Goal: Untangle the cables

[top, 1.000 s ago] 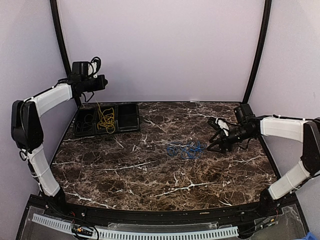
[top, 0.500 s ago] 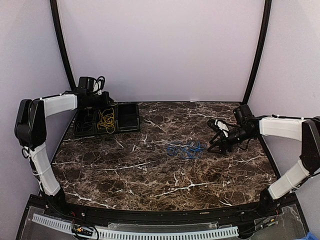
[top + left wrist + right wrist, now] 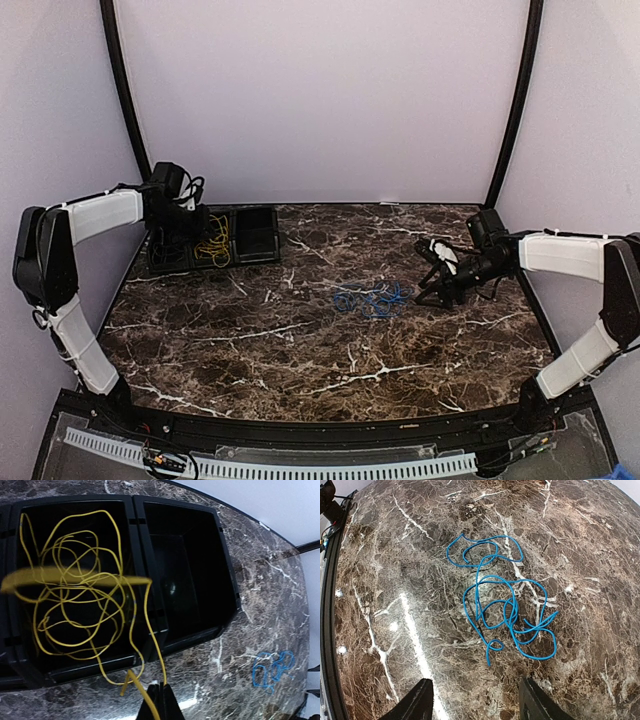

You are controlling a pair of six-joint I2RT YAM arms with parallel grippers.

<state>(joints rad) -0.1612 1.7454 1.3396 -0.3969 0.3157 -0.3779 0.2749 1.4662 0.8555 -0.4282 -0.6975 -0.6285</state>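
Observation:
The yellow cable (image 3: 75, 605) lies in loose loops in the middle compartment of a black tray (image 3: 150, 630) at the table's back left; a strand runs out over the tray's front wall. My left gripper (image 3: 161, 700) is shut on that strand, low over the tray's near edge (image 3: 190, 262). In the top view the yellow cable (image 3: 212, 243) shows beside the left gripper (image 3: 192, 228). The blue cable (image 3: 500, 605) lies in a loose tangle on the marble, right of centre (image 3: 368, 298). My right gripper (image 3: 475, 700) stands open just right of it (image 3: 432, 285), with nothing between its fingers.
The tray's right compartment (image 3: 185, 580) holds nothing; a left one (image 3: 170, 245) holds a dark coil. Marble table (image 3: 300, 350) stretches in front. Black frame posts (image 3: 125, 90) stand at the back corners, with purple walls around.
The left arm has come down from above the tray, lowering the yellow cable into the middle compartment. The right arm and the blue cable have not moved.

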